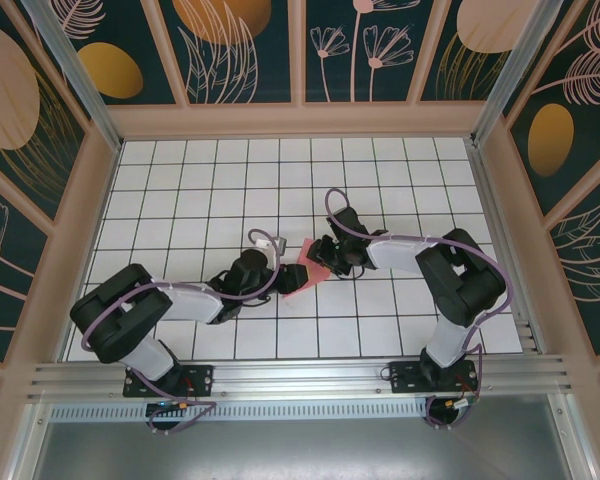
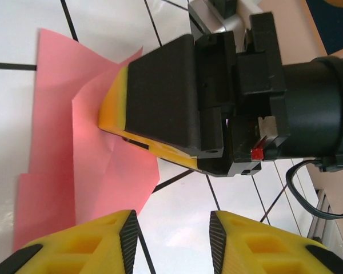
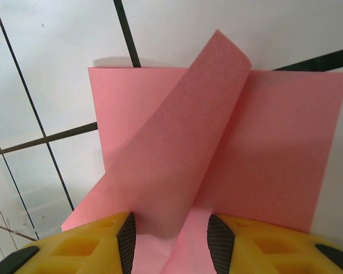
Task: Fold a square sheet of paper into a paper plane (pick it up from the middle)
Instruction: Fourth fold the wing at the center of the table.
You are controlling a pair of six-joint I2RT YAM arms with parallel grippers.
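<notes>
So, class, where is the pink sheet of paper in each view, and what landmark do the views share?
Top external: the pink sheet lies just below centre, on the table.
Left wrist: the pink sheet covers the left half, creased.
Right wrist: the pink sheet is central, one flap curling up.
Shared landmark: the table's black grid lines.

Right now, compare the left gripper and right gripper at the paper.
The right gripper straddles a raised flap of the pink paper; the left gripper frames bare tile. The right gripper lies across the paper, the left gripper at its edge. Both jaws stand parted.
</notes>
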